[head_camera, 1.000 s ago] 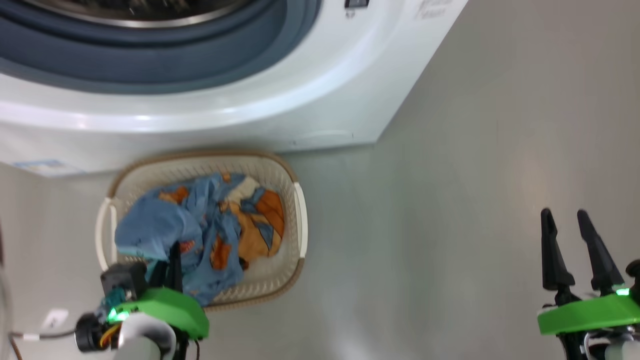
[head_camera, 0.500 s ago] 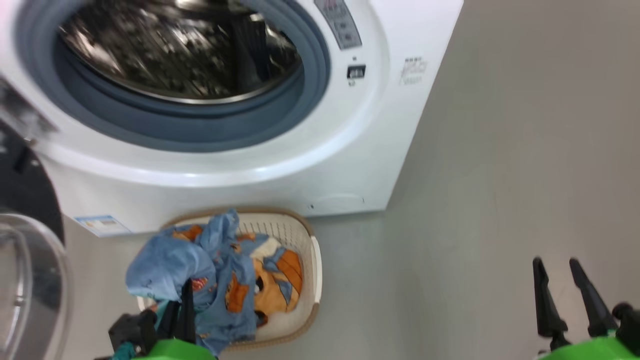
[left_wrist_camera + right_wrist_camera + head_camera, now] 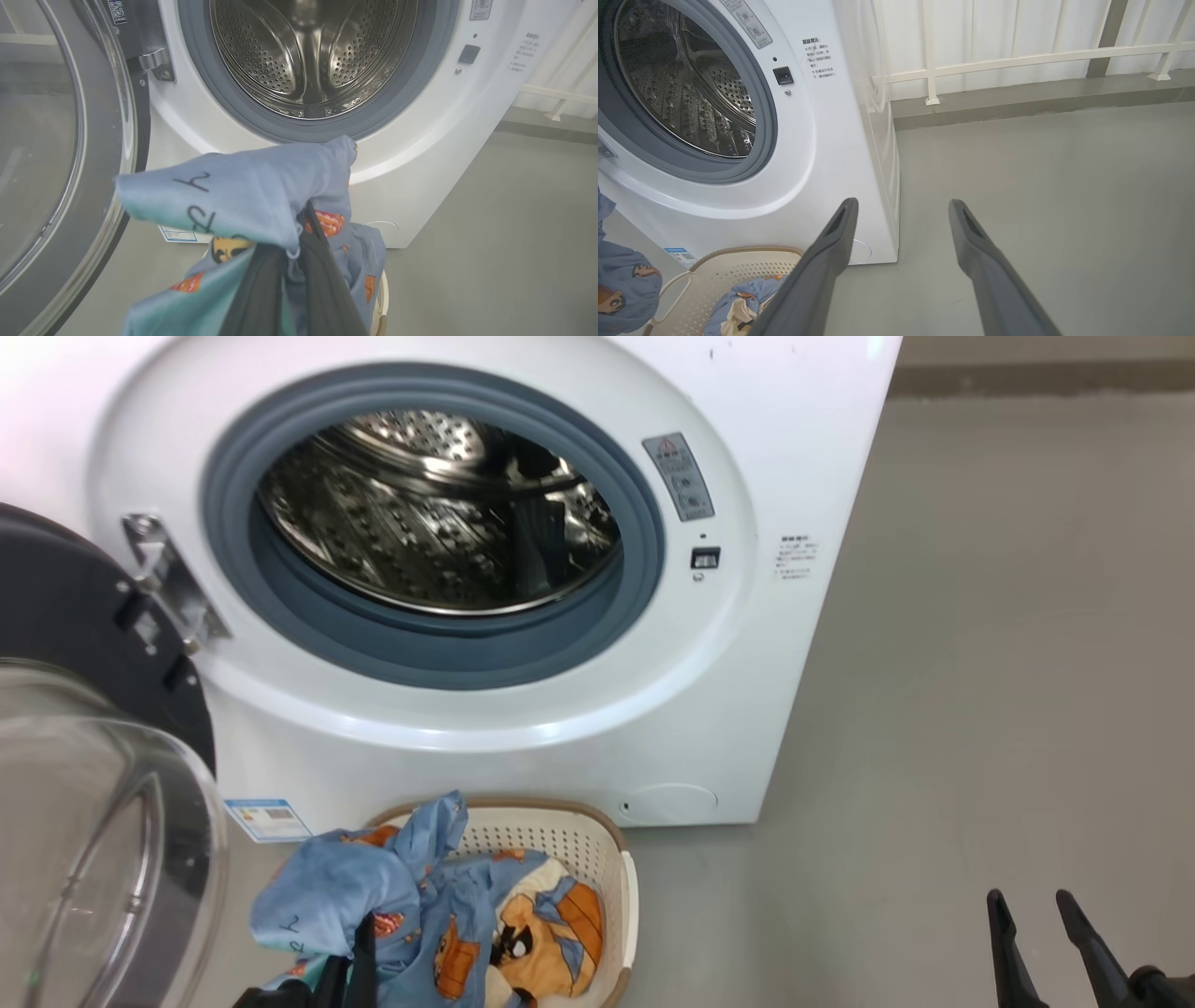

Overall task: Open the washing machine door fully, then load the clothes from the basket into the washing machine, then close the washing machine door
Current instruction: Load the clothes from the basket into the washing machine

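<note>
the clothes (image 3: 243, 196), pinched by the left gripper (image 3: 296, 233), have been lifted partly from the basket (image 3: 579, 814) for loading into the washing machine (image 3: 747, 709); right gripper (image 3: 902, 205) held spread.

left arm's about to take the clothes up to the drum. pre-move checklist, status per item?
1. Opening clear of the washing machine door: ok, it stands wide open.
2. Grip: left gripper shut on the clothes: ok.
3. Target: drum empty, mouth unobstructed: ok.
4. Load all out of the basket: not ok, some fabric lies inside.
5. Held piece separate from that fabric: cannot tell.
6. Spare arm: right gripper open, off to the side over the floor: ok.
</note>
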